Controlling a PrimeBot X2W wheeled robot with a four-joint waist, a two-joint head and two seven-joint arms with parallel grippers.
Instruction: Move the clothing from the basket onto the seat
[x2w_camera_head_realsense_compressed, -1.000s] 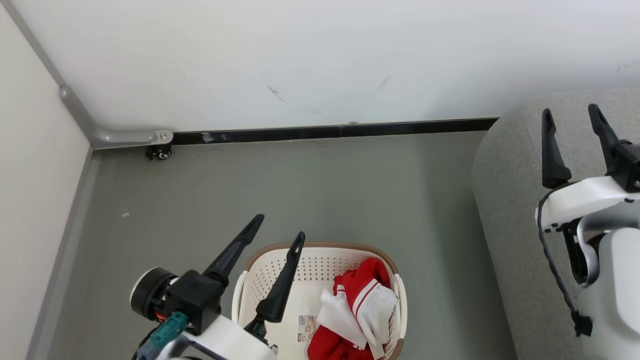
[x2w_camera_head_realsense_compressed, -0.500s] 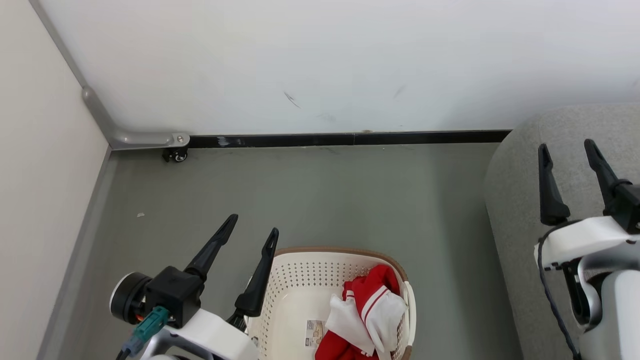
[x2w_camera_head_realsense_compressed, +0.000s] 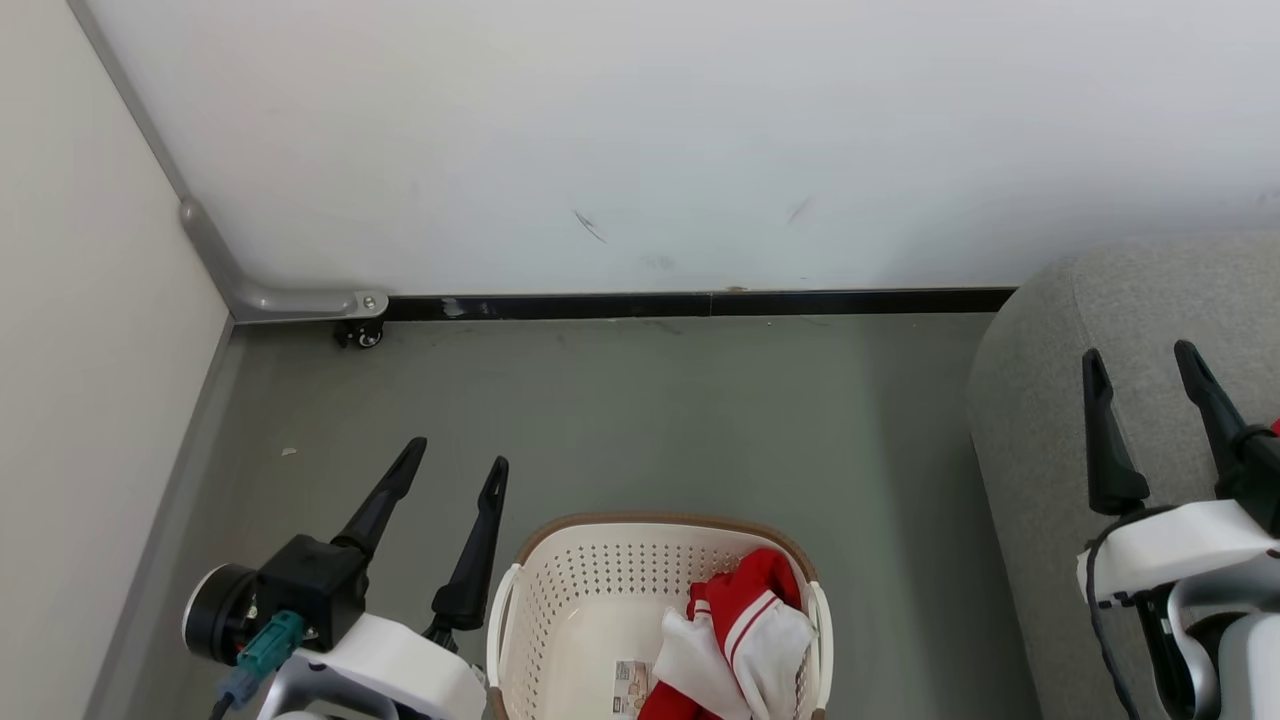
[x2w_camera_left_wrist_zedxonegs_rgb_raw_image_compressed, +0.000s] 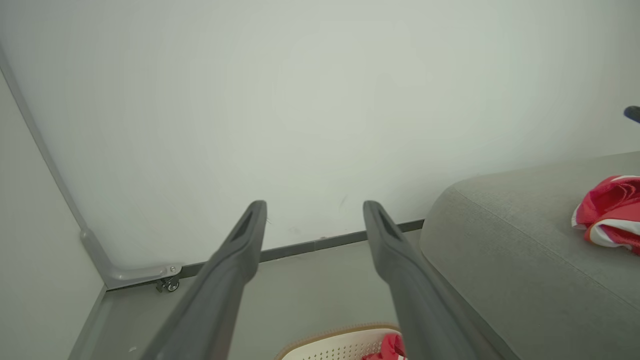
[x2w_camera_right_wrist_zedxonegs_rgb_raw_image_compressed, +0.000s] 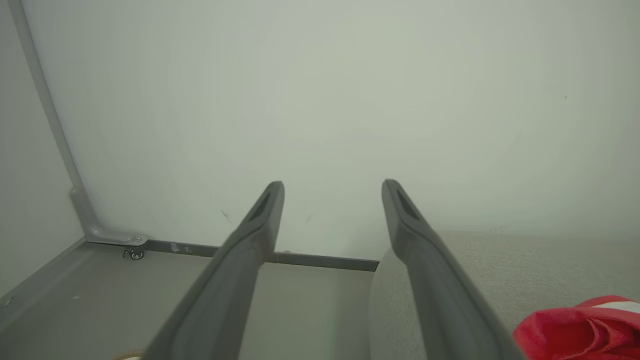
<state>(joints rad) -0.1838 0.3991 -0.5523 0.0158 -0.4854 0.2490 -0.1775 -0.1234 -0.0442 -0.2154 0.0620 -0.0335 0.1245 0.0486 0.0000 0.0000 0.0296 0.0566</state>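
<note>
**A:** What does your head view give you?

**B:** Your basket (x2w_camera_head_realsense_compressed: 650, 520) stands on the floor at the bottom. The clothing (x2w_camera_head_realsense_compressed: 745, 620) is heaped against its right wall, and the left half is bare down to the label. The seat (x2w_camera_head_realsense_compressed: 1040, 400) stands to its right, apart from it. Your left gripper (x2w_camera_head_realsense_compressed: 456, 455) hangs just left of the basket, outside the rim, fingers spread wide, slanting up and right, empty. Your right gripper (x2w_camera_head_realsense_compressed: 1138, 352) sits over the seat, also wide, with nothing between the fingers.

**A:** And the left wrist?

**B:** You're looking along the fingers at the wall, aimed level rather than down. The basket's rim peeks in at the bottom edge. A red piece (x2w_camera_left_wrist_zedxonegs_rgb_raw_image_compressed: 607, 210) lies on the seat at far right, so I judge part of the job is done.

**A:** Right wrist?

**B:** It has the same level aim at the wall. The red piece (x2w_camera_right_wrist_zedxonegs_rgb_raw_image_compressed: 575, 330) is just beside the right finger in the lower corner; I can't tell whether they touch. Both arms are still moving, clear of the load. My guess is that this leaves you free to go for the heap, which calls for tipping the left wrist down into the basket.
</note>
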